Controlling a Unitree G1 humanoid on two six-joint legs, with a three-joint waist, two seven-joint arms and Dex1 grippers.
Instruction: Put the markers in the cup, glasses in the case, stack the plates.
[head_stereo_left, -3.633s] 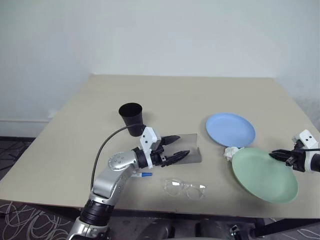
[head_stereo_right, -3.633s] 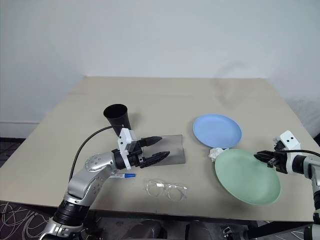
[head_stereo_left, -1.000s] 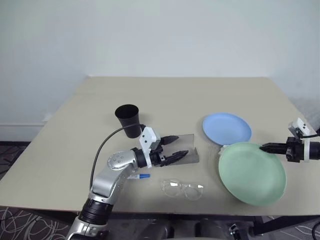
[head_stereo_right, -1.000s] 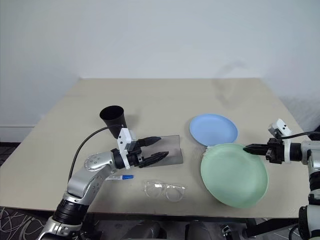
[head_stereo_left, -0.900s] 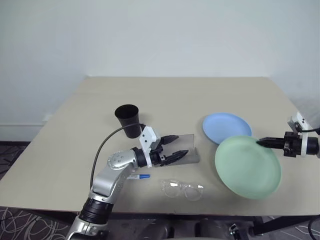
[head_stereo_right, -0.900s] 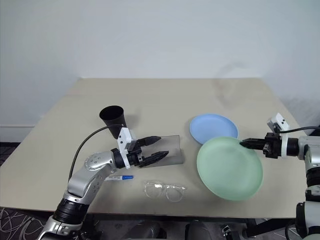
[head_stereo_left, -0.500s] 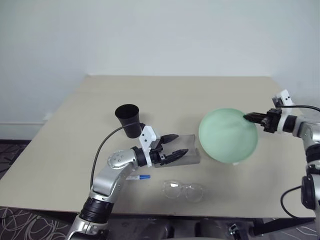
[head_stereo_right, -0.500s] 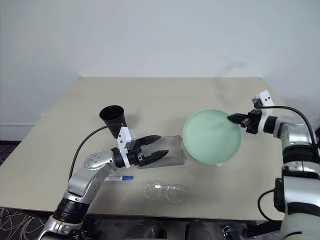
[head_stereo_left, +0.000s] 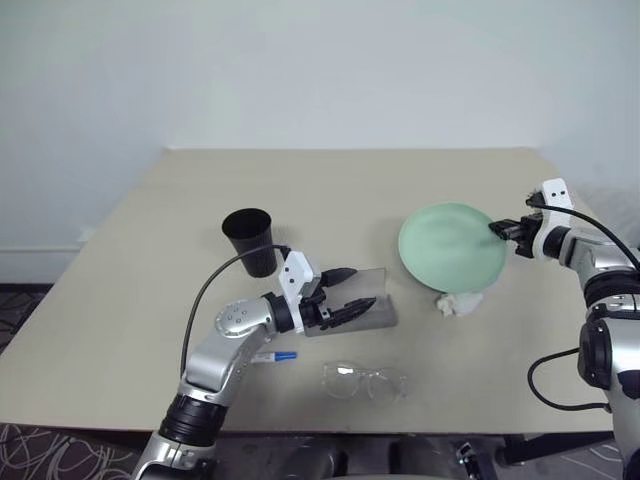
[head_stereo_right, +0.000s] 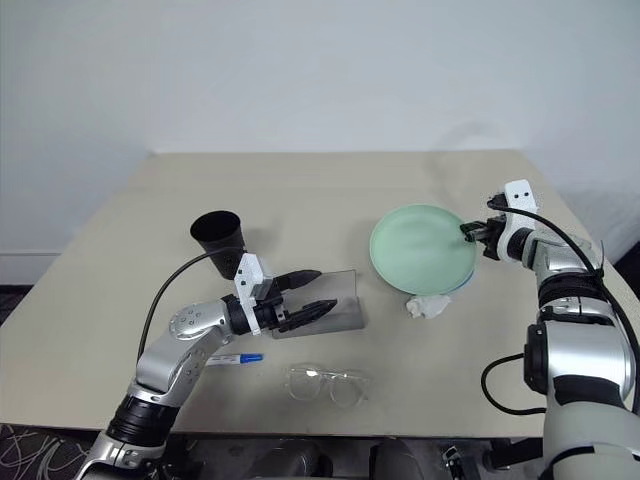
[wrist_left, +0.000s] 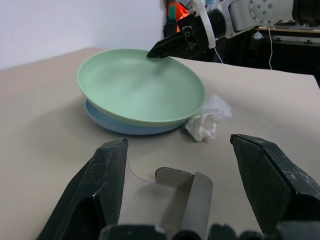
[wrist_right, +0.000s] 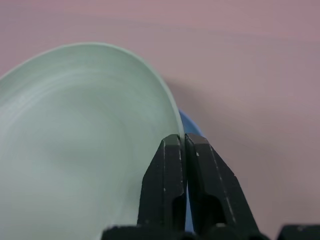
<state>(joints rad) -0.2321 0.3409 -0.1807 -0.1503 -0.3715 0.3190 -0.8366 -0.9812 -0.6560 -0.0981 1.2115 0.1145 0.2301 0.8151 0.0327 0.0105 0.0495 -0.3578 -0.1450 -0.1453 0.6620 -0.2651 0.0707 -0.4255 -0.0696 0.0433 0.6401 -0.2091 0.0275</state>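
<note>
The mint green plate (head_stereo_left: 450, 247) is held tilted just above the light blue plate (wrist_left: 125, 127), whose edge peeks out beneath it. My right gripper (head_stereo_left: 494, 229) is shut on the green plate's right rim, pinched between the fingers (wrist_right: 170, 155). At the table's middle, my left gripper (head_stereo_left: 360, 288) hovers open and level over the grey case (head_stereo_left: 378, 313). Left of it stands the black cup (head_stereo_left: 248, 238), upright. A white marker with a blue cap (head_stereo_left: 275, 356) lies under my left forearm. The clear glasses (head_stereo_left: 362, 380) lie near the front edge.
A crumpled white tissue (head_stereo_left: 457, 302) lies just in front of the plates. The beige table (head_stereo_left: 340, 190) ends at a white wall behind. A black cable loops from my left arm past the cup.
My right gripper carried the green plate from the near right of the table away and leftward, bringing it over the blue plate. The tissue is uncovered again. The left arm stayed put.
</note>
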